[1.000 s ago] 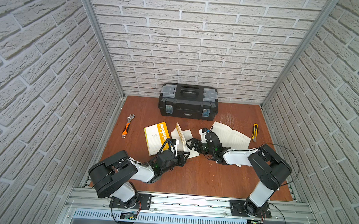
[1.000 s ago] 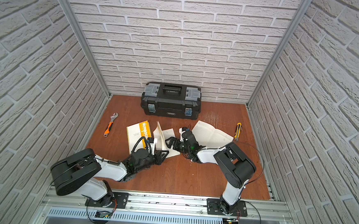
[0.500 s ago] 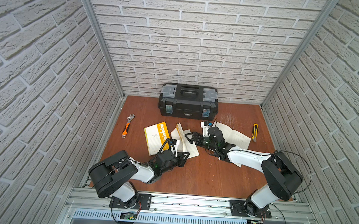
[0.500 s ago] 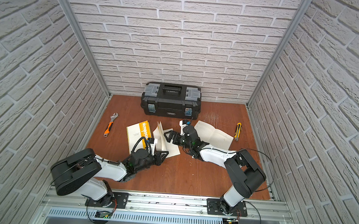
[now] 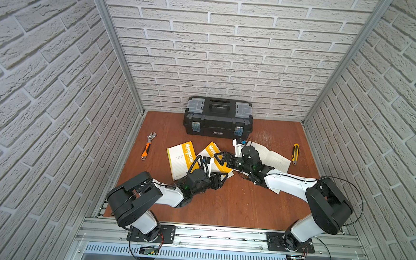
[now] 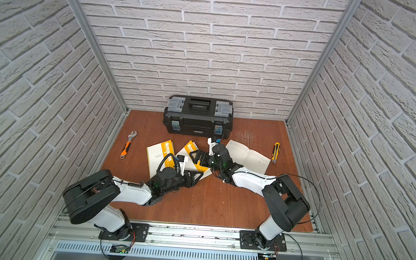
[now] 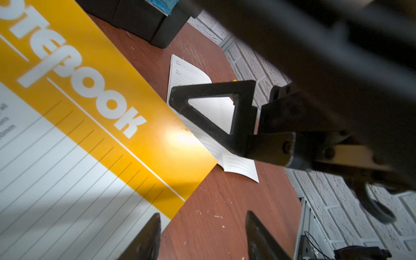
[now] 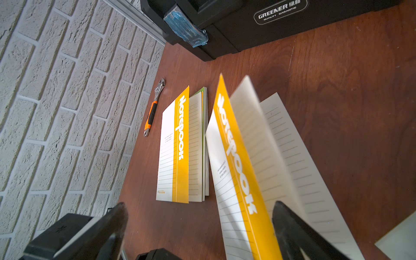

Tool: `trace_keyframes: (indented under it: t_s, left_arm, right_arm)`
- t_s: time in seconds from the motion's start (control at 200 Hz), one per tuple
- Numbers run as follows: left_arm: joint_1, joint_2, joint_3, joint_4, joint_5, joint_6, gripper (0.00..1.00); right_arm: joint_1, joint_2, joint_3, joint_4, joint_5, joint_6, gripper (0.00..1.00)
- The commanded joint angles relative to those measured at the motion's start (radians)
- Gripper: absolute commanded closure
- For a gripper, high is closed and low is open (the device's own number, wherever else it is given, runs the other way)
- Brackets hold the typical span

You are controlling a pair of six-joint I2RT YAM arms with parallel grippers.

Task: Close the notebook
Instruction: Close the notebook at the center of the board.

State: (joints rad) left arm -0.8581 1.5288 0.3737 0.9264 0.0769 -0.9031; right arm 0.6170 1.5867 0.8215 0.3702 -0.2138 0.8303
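Brown bench (image 5: 222,205), brick walls (image 5: 207,48): the notebook (image 5: 210,149), mid-bench beside a closed twin (image 5: 180,158), has its yellow cover (image 8: 234,157) down from upright, nearly shut! My left gripper (image 5: 222,178) has just sprung apart, empty; my right gripper (image 5: 221,159) gapes above the cover. One press should finish.

The table (image 5: 222,205) before me is reddish-brown wood, with a black toolbox (image 5: 218,117) at its far edge and an orange-handled wrench (image 5: 147,148) on the left. Left of centre lies a yellow-and-white notebook (image 5: 179,158). Just right of it is a second notebook (image 5: 212,150) with its cover lifted, then an open notebook (image 5: 272,156) and a yellow utility knife (image 5: 295,153) on the right.
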Motion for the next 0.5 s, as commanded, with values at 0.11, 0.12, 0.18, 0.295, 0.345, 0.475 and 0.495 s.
trace_keyframes:
  t_s: [0.11,0.12,0.18,0.295,0.345,0.475,0.495]
  left_arm:
    - [0.012,0.074,-0.018,0.072,-0.011,0.046,0.45]
    - [0.012,0.078,-0.020,0.077,-0.014,0.045,0.45]
    - [0.013,0.096,-0.028,0.093,-0.036,0.041,0.47]
    - [0.013,0.125,-0.032,0.095,-0.060,0.040,0.49]
    - [0.014,0.136,-0.035,0.108,-0.060,0.033,0.50]
    - [0.015,0.134,-0.027,0.096,-0.059,0.031,0.50]
    - [0.016,0.132,-0.025,0.092,-0.058,0.032,0.50]
  right_arm:
    - [0.000,-0.028,0.010,0.039,0.006,-0.017,0.00]
    - [0.001,-0.029,0.011,0.038,0.006,-0.017,0.00]
    - [0.001,-0.034,0.012,0.036,0.007,-0.021,0.00]
    - [0.001,-0.054,0.015,0.012,0.022,-0.041,0.00]
    - [0.001,-0.062,0.019,0.005,0.023,-0.048,0.00]
    - [0.001,-0.066,0.022,0.007,0.021,-0.048,0.00]
    - [0.001,-0.062,0.024,0.011,0.016,-0.045,0.00]
